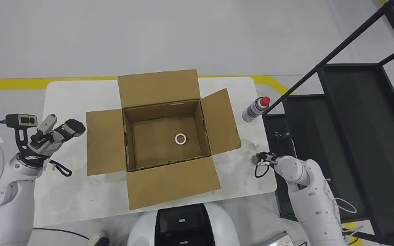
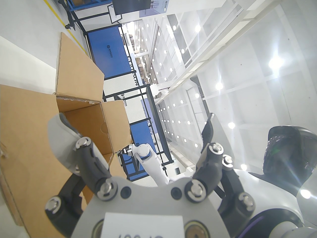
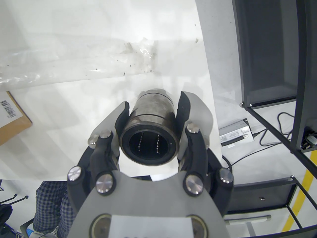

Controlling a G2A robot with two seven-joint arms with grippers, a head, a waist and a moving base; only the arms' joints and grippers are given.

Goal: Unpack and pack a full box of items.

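At the middle of a white table (image 1: 74, 98) sits an open cardboard box (image 1: 159, 89), its four flaps folded outward. On the box floor, toward the robot's right, lies a small white ring (image 1: 180, 139); it touches none of the walls. Beyond the right flap, near the table's far right corner, is a spray can (image 1: 255, 109) with a red cap; whether it stands or lies cannot be told.

The right gripper (image 1: 265, 161) is over the near right part of the table, close to the edge and well apart from the box. In its wrist view, the right gripper (image 3: 153, 107) has its fingers clamped on either side of a dark metal cylinder (image 3: 149, 134). The cylinder is hollow, with rows of small balls along its bore. A clear plastic sheet (image 3: 74, 58) lies on the table past it. Whether the cylinder touches the table cannot be told.

The left gripper (image 1: 61, 132) is just beside the box's left flap, at the table's left edge. In its wrist view, the left gripper (image 2: 135, 125) has its fingers spread wide apart and holds nothing.

A black rack (image 1: 345, 123) stands to the right of the table.
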